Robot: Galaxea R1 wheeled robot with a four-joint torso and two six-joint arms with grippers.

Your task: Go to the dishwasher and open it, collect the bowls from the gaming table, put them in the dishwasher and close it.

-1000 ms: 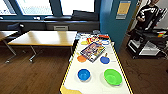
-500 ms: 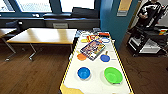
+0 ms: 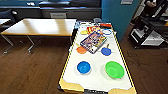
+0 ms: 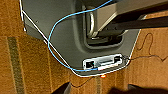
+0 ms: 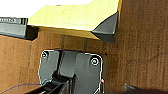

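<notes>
The gaming table (image 3: 65, 63), white-topped with a yellow rim, stands straight ahead in the head view. On its near end sit a deep blue bowl (image 3: 83, 67) and a wider lime-green bowl (image 3: 114, 69). Further along lie a flat orange paddle (image 3: 81, 50) and a flat blue paddle (image 3: 106, 51), on either side of a colourful game box (image 3: 93, 41). In the right wrist view, the table's yellow corner (image 5: 75, 17) hangs over the wooden floor. The dishwasher is out of view.
A wood-topped table (image 3: 40, 27) on metal legs stands left of the gaming table, with brown wooden floor (image 3: 32, 72) between. A teal wall (image 3: 117, 12) and a black cart (image 3: 150, 30) are to the right. A blue cable (image 4: 51, 32) crosses the robot's base.
The camera has tilted down, so the gaming table sits higher in view and its near edge now shows. The bowls and the box lie where they were on it.
</notes>
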